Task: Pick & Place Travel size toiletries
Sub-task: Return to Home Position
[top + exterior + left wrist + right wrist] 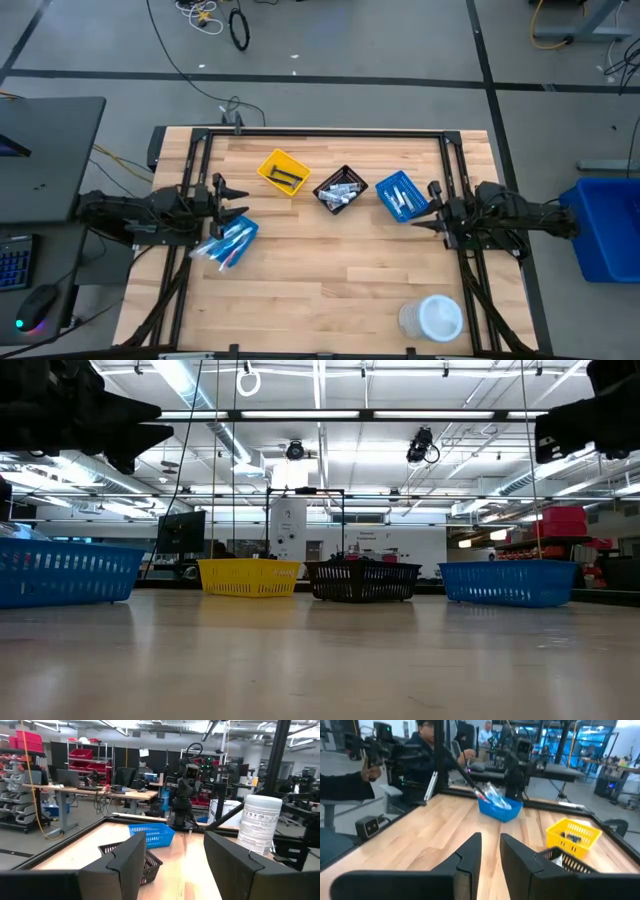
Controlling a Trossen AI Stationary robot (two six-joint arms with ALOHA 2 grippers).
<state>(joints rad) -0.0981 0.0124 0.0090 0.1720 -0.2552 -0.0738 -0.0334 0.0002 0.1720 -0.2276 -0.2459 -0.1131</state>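
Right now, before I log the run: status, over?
Left gripper open, right gripper nearly shut, both at the table's side edges. Toiletries all in the bins, none loose. Only the white tub stands apart.

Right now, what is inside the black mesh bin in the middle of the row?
The black mesh bin holds several small white tubes piled together. Their exact number, and anything lying beneath them, cannot be seen because the pile covers it.

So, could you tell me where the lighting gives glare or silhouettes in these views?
Low view: the ceiling lights face the camera, so the left gripper and right gripper, raised at the table's sides, show as black silhouettes, and the table carries a pale sheen. High view: even light, no glare.
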